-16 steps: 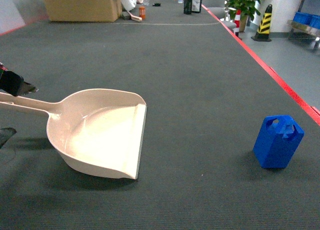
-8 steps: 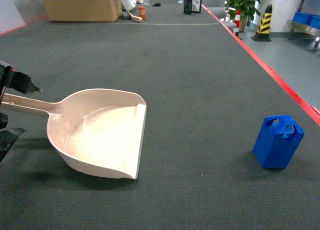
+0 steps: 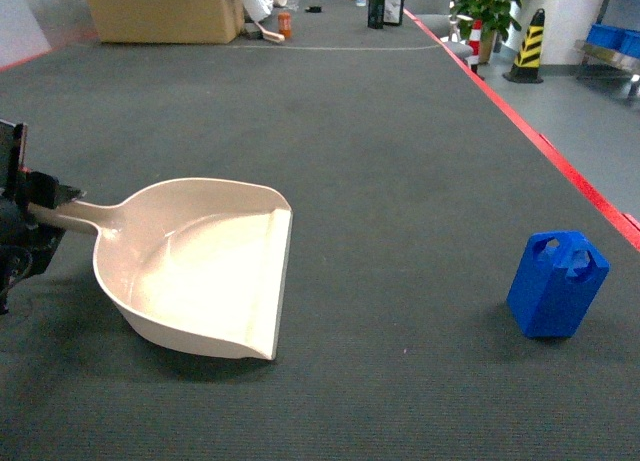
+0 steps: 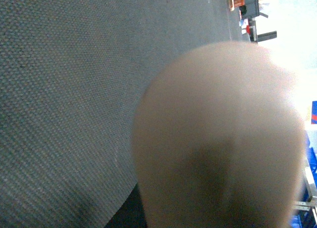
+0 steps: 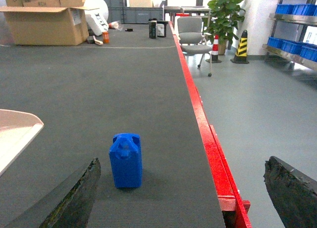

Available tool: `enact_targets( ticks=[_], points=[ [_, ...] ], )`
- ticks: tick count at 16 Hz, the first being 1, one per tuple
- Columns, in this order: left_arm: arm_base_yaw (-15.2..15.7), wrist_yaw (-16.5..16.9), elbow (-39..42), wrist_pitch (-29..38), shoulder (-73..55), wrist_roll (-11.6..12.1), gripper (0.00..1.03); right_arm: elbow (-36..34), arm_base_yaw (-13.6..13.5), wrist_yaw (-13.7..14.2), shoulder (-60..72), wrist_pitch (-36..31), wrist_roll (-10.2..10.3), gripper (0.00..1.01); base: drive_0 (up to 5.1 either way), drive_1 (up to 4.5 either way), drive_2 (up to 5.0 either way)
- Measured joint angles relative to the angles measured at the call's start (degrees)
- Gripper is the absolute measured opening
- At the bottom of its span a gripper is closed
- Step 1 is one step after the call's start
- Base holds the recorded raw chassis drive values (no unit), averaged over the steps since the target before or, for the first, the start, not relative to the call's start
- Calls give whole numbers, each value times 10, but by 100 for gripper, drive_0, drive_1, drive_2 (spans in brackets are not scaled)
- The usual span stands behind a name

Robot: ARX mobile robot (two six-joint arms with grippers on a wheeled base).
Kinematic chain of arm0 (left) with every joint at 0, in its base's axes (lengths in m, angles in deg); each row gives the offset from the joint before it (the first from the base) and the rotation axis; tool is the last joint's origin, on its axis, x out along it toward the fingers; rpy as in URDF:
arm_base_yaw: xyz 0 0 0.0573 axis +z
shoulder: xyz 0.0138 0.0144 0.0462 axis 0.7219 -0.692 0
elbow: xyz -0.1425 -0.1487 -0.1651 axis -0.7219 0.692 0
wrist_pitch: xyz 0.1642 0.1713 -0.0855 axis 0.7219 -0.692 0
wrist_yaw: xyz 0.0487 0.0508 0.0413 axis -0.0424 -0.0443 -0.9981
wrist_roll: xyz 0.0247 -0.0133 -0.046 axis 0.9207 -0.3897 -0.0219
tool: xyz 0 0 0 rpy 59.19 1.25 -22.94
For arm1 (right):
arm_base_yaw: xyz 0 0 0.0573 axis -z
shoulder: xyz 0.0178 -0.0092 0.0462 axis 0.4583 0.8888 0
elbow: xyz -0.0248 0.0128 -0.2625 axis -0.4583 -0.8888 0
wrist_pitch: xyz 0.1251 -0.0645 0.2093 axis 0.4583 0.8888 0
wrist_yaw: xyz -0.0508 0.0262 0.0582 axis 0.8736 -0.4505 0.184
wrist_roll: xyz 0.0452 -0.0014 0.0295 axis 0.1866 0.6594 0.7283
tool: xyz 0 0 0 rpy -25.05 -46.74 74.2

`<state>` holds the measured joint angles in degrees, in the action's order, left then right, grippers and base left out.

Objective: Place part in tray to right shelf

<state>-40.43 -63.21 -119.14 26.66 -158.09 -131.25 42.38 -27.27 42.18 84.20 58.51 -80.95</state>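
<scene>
On the dark, carpet-like counter (image 3: pixel 400 121), the left gripper (image 3: pixel 38 224) sits at the end of the cream dustpan-shaped tray's (image 3: pixel 200 271) handle at the far left of the head view, its fingers on either side of the handle, though whether they have clamped it cannot be told. The small blue jerrycan-shaped part (image 3: pixel 556 283) stands upright well to the tray's right, near the counter's red edge (image 5: pixel 203 129). The right gripper (image 5: pixel 181 193) is spread wide with nothing between its fingers, well above the counter.
</scene>
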Motion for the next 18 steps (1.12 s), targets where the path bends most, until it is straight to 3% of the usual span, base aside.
enact_targets(
  ticks=[4, 9, 13, 18],
  points=[
    [-7, 2, 46, 11, 54, -18, 20, 0, 0, 0, 0, 0, 0, 98, 0, 0, 0],
    [-43, 1, 90, 16, 209, -54, 20, 0, 0, 0, 0, 0, 0, 98, 0, 0, 0],
    [-108, -20, 127, 19, 273, -64, 20, 0, 0, 0, 0, 0, 0, 98, 0, 0, 0],
    [-207, -39, 128, 34, 256, -96, 20, 0, 0, 0, 0, 0, 0, 98, 0, 0, 0]
  ],
)
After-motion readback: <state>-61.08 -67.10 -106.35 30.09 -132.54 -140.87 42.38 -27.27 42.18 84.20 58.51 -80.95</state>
